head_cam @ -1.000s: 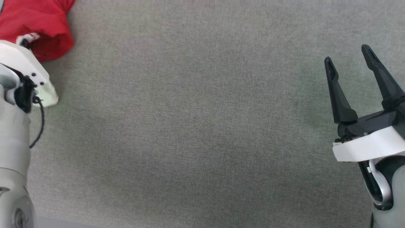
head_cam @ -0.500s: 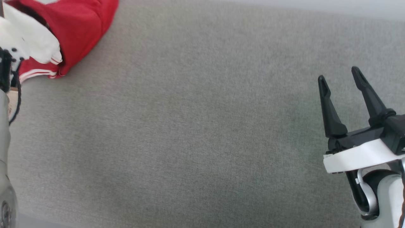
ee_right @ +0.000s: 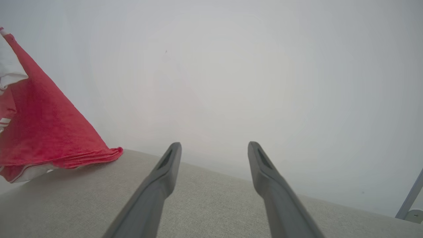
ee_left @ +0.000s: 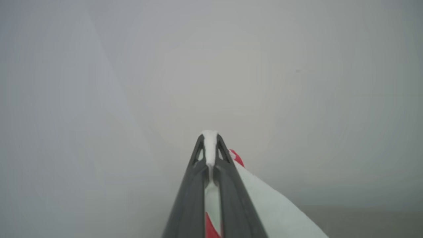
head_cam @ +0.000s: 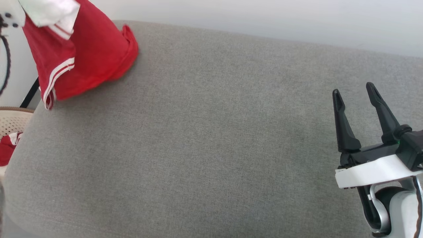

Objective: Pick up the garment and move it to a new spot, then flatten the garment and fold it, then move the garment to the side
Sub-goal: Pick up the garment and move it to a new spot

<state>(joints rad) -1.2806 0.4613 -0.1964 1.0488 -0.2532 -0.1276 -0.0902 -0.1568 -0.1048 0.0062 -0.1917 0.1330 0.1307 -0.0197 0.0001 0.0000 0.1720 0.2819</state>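
Note:
The red garment (head_cam: 86,62) with white sleeve ends and stripe bands hangs at the top left of the head view, its lower hem dragging on the far left corner of the grey cushioned surface (head_cam: 211,148). In the right wrist view the garment (ee_right: 39,132) drapes down onto the cushion's far edge. My left gripper (ee_left: 209,137) is shut on white fabric of the garment, which is pinched between the fingers. My right gripper (head_cam: 353,94) hovers open over the right side of the cushion, with nothing between its fingers (ee_right: 165,165).
A beige perforated basket (head_cam: 11,120) stands beyond the cushion's left edge, with a small red cloth (head_cam: 6,148) inside. A pale wall (head_cam: 264,19) runs behind the cushion. A metal leg (ee_right: 409,198) shows at the far right of the right wrist view.
The head camera has tilted up, bringing the wall and basket into view. My left gripper has lifted the garment higher, so it now hangs with its hem trailing on the cushion. The right gripper stays open.

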